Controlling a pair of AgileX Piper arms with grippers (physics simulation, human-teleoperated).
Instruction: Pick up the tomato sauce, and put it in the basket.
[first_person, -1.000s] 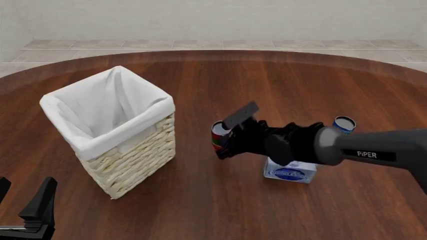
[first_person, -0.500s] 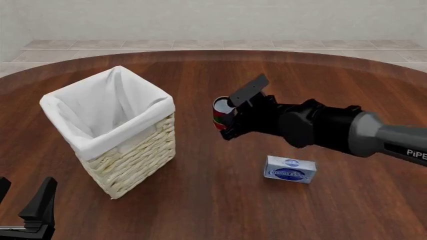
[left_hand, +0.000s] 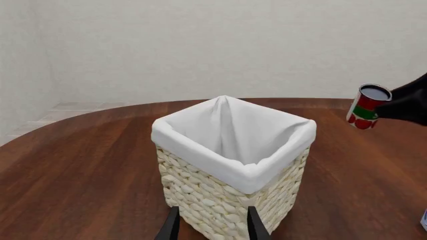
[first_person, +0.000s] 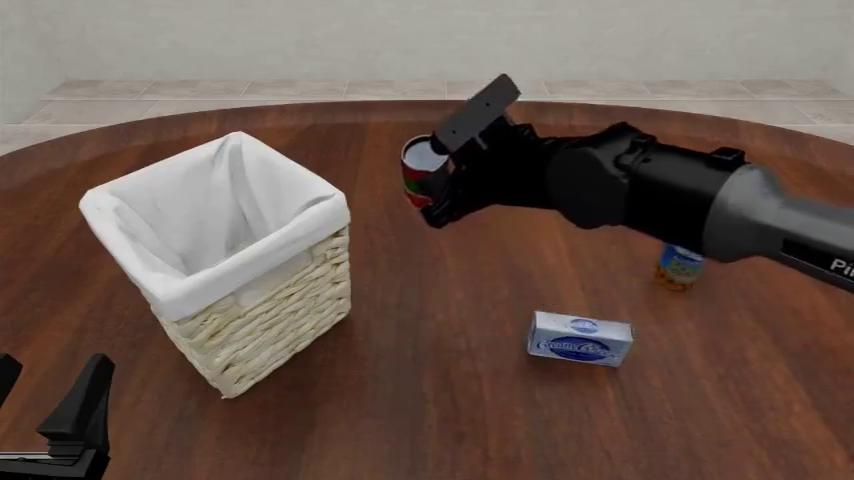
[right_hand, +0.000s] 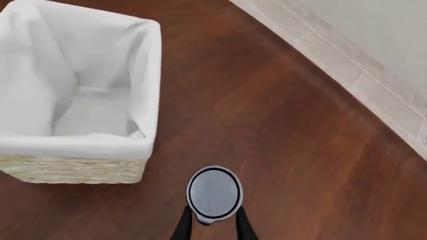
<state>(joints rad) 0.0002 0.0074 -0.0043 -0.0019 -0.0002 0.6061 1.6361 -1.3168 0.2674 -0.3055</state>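
My right gripper (first_person: 430, 185) is shut on the tomato sauce (first_person: 419, 172), a small can with a red and green label and a grey top, held in the air to the right of the basket (first_person: 260, 300). The can also shows in the left wrist view (left_hand: 366, 106) and in the right wrist view (right_hand: 213, 194), between the fingers. The basket, cream wicker with a white liner, stands at the left of the table; it also shows in the left wrist view (left_hand: 227, 200) and the right wrist view (right_hand: 73, 167). My left gripper (first_person: 47, 415) is open and empty at the front left.
A blue-and-white box (first_person: 581, 339) lies on the table at the front right. A blue and orange can (first_person: 679, 266) stands behind it, partly hidden by my right arm. The round wooden table's far edge meets a tiled floor.
My right gripper has lifted the tomato sauce off the table and carried it up and to the left, towards the basket. The blue and orange can shows again below the arm. The left arm has not moved.
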